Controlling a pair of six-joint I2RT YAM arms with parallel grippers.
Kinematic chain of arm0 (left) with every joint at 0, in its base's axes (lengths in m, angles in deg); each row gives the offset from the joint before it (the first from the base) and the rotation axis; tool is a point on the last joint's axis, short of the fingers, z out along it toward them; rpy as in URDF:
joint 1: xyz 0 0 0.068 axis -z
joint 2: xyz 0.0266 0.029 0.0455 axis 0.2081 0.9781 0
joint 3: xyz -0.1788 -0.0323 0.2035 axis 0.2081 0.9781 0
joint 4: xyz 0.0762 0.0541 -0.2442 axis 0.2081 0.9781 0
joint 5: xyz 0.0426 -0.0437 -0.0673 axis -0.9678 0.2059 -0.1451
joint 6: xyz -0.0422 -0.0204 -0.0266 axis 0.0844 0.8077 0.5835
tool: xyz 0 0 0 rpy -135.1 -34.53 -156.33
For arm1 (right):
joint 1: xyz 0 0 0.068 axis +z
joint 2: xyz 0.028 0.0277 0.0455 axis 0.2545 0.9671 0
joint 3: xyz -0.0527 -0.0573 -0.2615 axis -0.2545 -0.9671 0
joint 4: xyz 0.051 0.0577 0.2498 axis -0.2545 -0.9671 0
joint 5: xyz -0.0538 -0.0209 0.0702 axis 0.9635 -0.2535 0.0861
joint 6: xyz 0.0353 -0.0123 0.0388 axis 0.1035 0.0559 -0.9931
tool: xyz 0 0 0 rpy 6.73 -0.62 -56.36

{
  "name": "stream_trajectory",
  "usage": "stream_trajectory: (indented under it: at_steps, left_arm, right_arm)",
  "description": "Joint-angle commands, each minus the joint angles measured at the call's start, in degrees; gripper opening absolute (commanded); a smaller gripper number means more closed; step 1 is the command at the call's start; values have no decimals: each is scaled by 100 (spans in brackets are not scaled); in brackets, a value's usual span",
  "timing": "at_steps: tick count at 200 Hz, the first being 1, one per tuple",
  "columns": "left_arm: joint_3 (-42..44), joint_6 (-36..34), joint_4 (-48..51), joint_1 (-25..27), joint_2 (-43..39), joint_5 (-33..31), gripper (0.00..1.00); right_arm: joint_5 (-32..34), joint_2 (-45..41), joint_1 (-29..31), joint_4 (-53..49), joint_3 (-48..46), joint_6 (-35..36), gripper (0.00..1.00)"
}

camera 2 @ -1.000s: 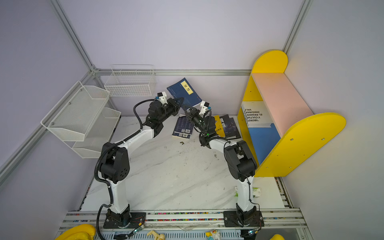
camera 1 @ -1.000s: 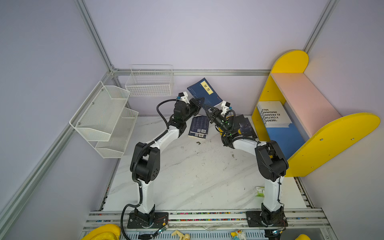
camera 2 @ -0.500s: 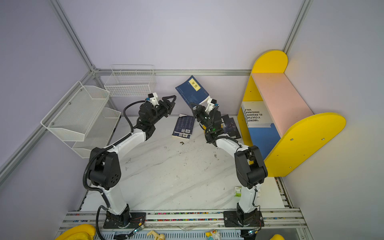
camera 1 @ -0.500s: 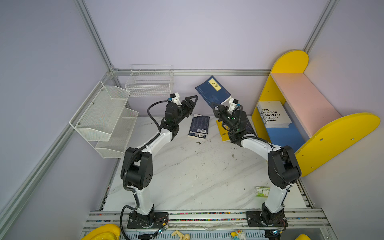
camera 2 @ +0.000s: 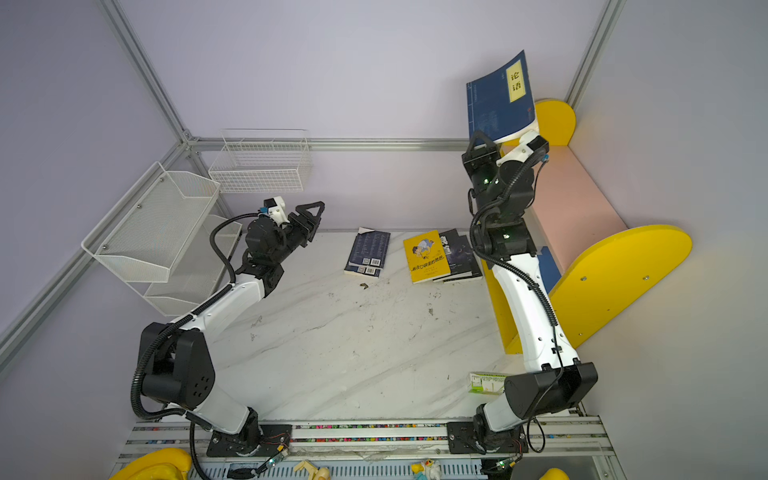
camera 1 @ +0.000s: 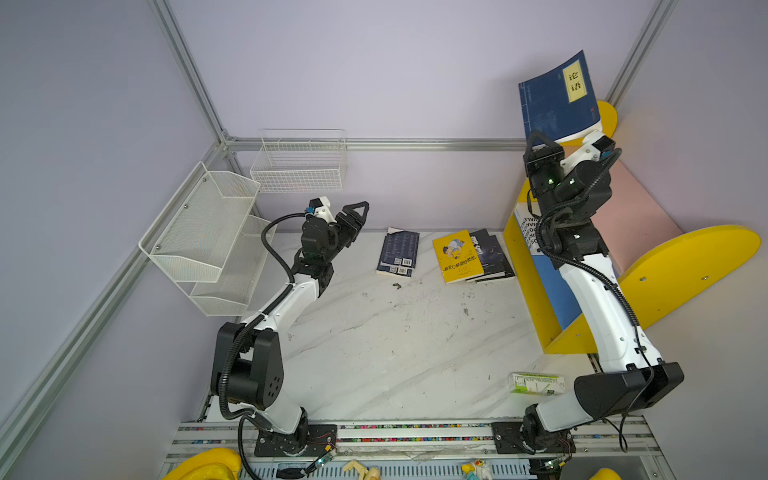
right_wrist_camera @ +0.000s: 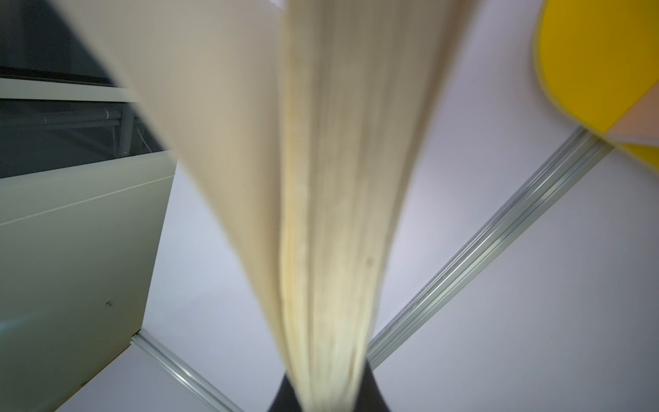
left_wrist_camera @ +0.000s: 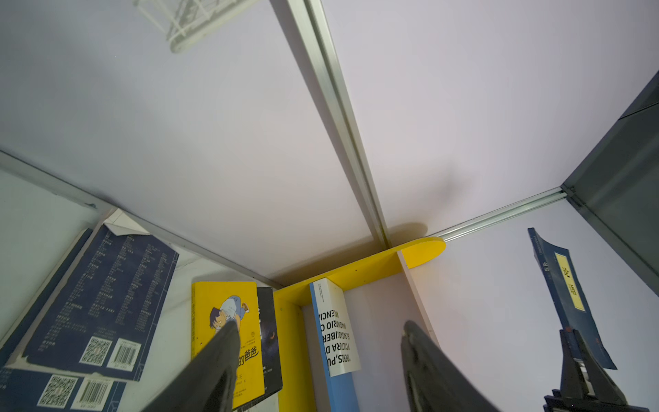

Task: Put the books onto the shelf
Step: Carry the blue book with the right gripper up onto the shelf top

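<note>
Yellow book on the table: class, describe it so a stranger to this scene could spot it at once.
Find the yellow-sided shelf at the right of the table. Beside its far panel a pile lies flat. The yellow book tops it: a cartoon boy on yellow, whereas the black books beneath and navy books further left are dark.

Perhaps seven books (camera 1: pixel 457 255), one shelf (camera 1: pixel 685 266)

Clutter sitting around the marble tabletop (camera 1: pixel 374 353)
A white mesh tiered rack (camera 1: pixel 199 232) is hanging on the left wall, and a white wire basket (camera 1: pixel 299 162) is hanging on the back wall near it. A small green-and-white box (camera 1: pixel 536 382) is lying flat by the table's front right edge, and a dark scrap (camera 1: pixel 397 285) is lying farther back.
</note>
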Motion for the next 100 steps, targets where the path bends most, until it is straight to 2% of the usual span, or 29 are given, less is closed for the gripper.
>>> stream_trajectory:
  at_steps: [1,76,100]
  left_arm:
    - [276,-7,-205,-1,-124,175,70]
    - [534,430,-633,-10,76,454,71]
    - [599,738,-979,-16,241,543,71]
  right_arm:
    - [-52,403,-418,-909,579,105,0]
    - [-1866,1251,-1850,-1351,1385,-962,0]
    - [-2047,1395,-2104,-1702,1582,-1047,0]
